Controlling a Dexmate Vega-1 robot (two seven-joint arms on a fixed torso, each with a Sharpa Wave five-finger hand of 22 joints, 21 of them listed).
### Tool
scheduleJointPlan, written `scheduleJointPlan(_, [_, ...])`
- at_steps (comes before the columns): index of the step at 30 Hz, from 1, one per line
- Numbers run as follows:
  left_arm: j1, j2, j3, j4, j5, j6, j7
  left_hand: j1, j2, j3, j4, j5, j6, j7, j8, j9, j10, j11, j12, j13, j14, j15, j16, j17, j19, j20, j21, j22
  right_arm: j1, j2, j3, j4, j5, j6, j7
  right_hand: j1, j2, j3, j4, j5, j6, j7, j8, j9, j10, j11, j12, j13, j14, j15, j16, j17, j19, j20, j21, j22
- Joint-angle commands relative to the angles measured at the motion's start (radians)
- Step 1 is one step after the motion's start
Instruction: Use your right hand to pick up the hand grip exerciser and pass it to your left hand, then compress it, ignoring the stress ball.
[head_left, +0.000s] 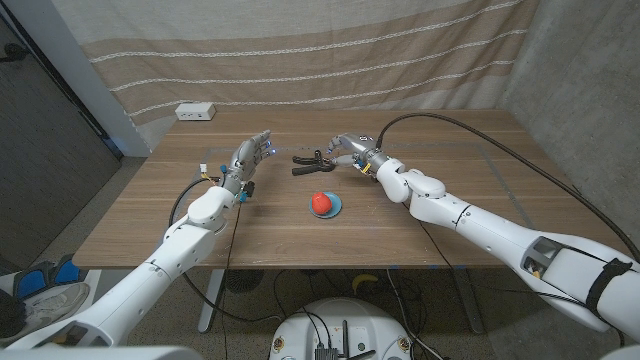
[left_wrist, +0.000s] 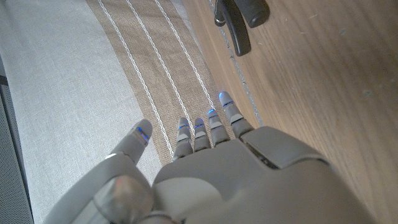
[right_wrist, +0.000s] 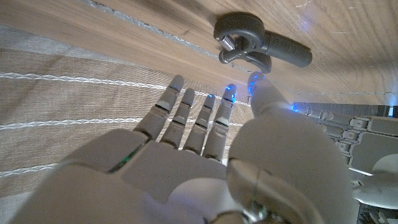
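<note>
Right hand (head_left: 348, 150) hovering open beside hand grip exerciser (head_left: 312, 160), fingers spread, gripping nothing.
Exerciser is lying on the wooden table (head_left: 450, 150), just beside the right hand's fingertips (right_wrist: 228, 91), apart from them. Left hand (head_left: 249, 160) is also standing open and unladen, on the exerciser's other side. Stress ball (head_left: 322, 202) is sitting on a blue dish (head_left: 336, 209) nearer the robot than the exerciser. Striped curtain (head_left: 300, 50) is hanging behind the table; white box (head_left: 195, 111) resting at its far edge.

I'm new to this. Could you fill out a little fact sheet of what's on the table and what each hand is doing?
exerciser: hand grip exerciser, black, lying on the wooden table
ball: red stress ball on a blue dish
right hand: open, beside the exerciser, not gripping it
left hand: open, holding nothing
far edge: white box
</note>
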Motion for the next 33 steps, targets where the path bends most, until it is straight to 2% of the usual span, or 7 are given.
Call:
scheduleJointPlan(1, [-0.007, -0.002, 0.0, 0.011, -0.005, -0.002, -0.005, -0.01, 0.027, 0.006, 0.0, 0.001, 0.011, -0.002, 0.003, 0.006, 0.007, -0.001, -0.004, 0.004, 0.009, -0.001, 0.0, 0.002, 0.0, 0.004, -0.002, 0.005, 0.032, 0.026, -0.032, 0.06, -0.005, 0.011, 0.006, 0.001, 0.01, -0.005, 0.004, -0.002, 0.007, -0.004, 0.005, 0.002, 0.006, -0.002, 0.003, 0.001, 0.011, -0.173, 0.009, 0.002, 0.011, -0.003, 0.006, 0.002])
scheduleJointPlan(23, [-0.006, 0.001, 0.002, 0.001, -0.004, 0.012, 0.001, -0.015, 0.026, 0.008, -0.002, 0.001, 0.021, 0.0, 0.004, 0.007, 0.006, -0.002, -0.005, 0.004, 0.009, -0.001, -0.001, 0.002, 0.0, 0.004, -0.007, 0.005, 0.063, 0.047, -0.073, 0.136, -0.002, 0.005, 0.019, 0.012, 0.019, -0.016, 0.015, -0.005, 0.018, -0.004, 0.006, 0.003, 0.002, 0.0, -0.002, 0.003, 0.008, -0.172, 0.013, 0.009, 0.008, -0.007, 0.007, 0.002])
scheduleJointPlan(33, [-0.008, 0.002, 0.004, 0.002, -0.006, 0.015, -0.002, -0.018, 0.024, 0.009, -0.003, 0.001, 0.025, 0.0, 0.004, 0.007, 0.004, -0.001, -0.006, 0.004, 0.009, -0.001, -0.001, 0.002, 0.001, 0.004, -0.008, 0.005, 0.079, 0.061, -0.095, 0.163, -0.008, -0.031, 0.042, 0.015, 0.024, -0.033, 0.022, -0.006, 0.011, -0.007, -0.002, 0.003, -0.039, 0.004, -0.022, 0.004, -0.014, -0.167, 0.009, 0.016, 0.001, -0.01, 0.005, 0.003])
